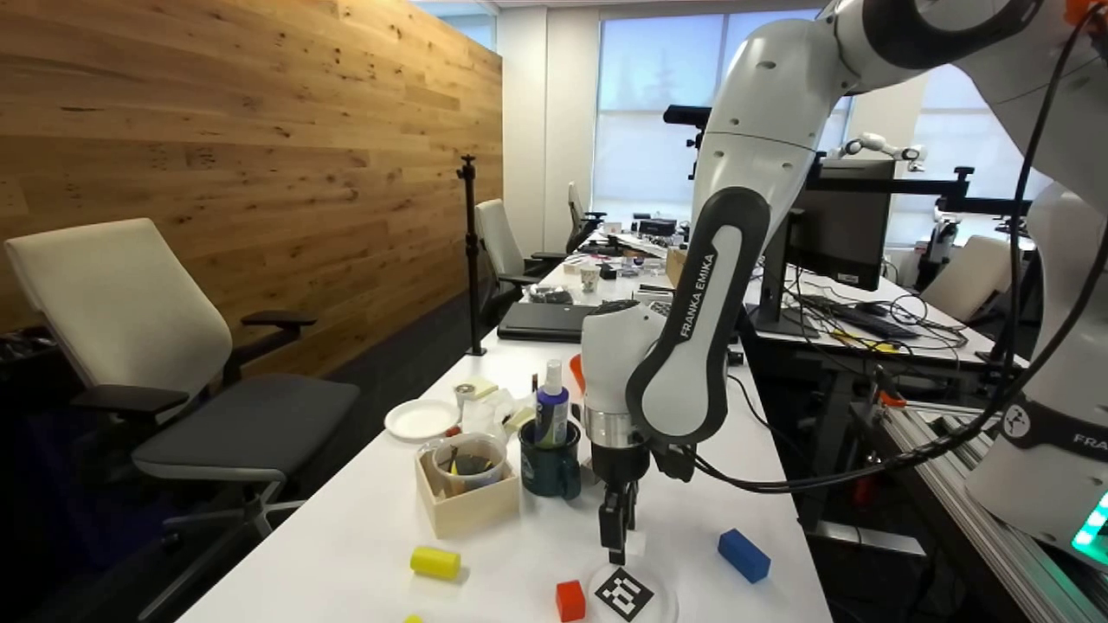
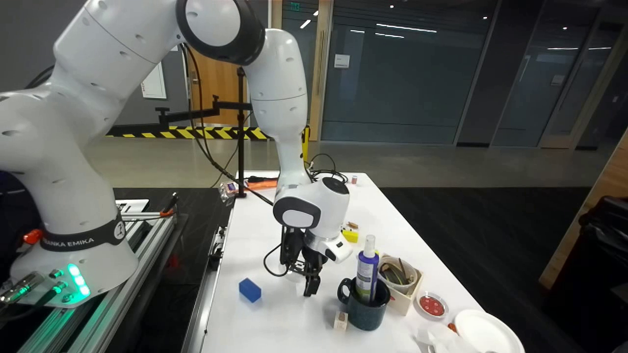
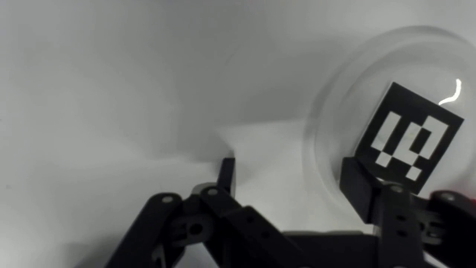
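Fingers apart, my gripper points down at the white table in the wrist view. A clear round dish with a black-and-white marker card in it lies at the right. One fingertip overlaps the dish and the card's corner; the opposite fingertip is outside the rim, over the table. Part of the rim shows between the fingers, and neither pad is seen pressing on it. In an exterior view the gripper hangs just behind the dish and its card. Whether it touches the dish cannot be told.
A red block stands beside the dish, with a blue block across from it. A yellow cylinder lies nearer the table's edge. Behind are a dark mug holding a spray bottle, a wooden box and a white plate.
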